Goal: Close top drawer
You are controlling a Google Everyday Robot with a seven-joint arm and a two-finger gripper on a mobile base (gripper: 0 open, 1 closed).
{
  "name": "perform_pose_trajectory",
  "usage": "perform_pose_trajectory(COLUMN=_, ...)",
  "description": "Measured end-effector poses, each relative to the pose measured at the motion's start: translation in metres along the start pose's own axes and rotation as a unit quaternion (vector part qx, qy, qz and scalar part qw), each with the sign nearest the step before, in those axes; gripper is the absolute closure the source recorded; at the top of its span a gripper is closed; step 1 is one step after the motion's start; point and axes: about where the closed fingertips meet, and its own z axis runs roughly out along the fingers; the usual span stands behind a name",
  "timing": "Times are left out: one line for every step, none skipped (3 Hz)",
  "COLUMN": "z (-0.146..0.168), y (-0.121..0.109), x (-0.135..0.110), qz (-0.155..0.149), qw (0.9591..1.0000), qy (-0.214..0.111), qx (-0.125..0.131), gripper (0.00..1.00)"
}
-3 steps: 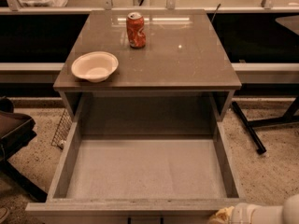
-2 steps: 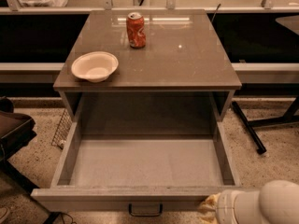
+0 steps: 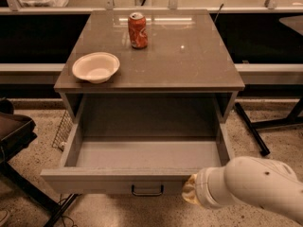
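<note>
We see the top drawer [image 3: 142,154] standing open below the tabletop [image 3: 189,60], with its dark loop handle [image 3: 147,190] at the middle of the front panel. Our hand [image 3: 190,196] is at the right end of that panel, at the tip of the white arm [image 3: 255,186]. We cannot tell whether it is wide or narrow. On the tabletop stand a red can [image 3: 137,30] and, near the left edge, a white bowl [image 3: 96,66].

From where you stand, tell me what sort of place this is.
Probably an office or lab workroom: long benches behind, a speckled hard floor, and a cabinet whose top drawer stands open, with a soda can and bowl on top. The claw is at the drawer front's right end.
</note>
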Motion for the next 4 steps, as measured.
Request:
perform_pose_trajectory(z=0.015, y=-0.025, x=-0.014, qz=-0.01, qw=0.9999, qy=0.002, qx=-0.002, gripper=1.0)
perform_pose_trajectory(z=0.042, y=-0.055, x=-0.036, qz=-0.018, qw=0.9997, qy=0.006, qx=-0.012, gripper=1.0)
perform_pose_trajectory(z=0.042, y=-0.055, x=-0.036, qz=-0.018, qw=0.9997, qy=0.006, qx=-0.012, gripper=1.0)
perform_pose_trajectory(z=0.047, y=-0.073, x=-0.028, qz=-0.011, qw=0.9999, qy=-0.001, qx=-0.01, gripper=1.0)
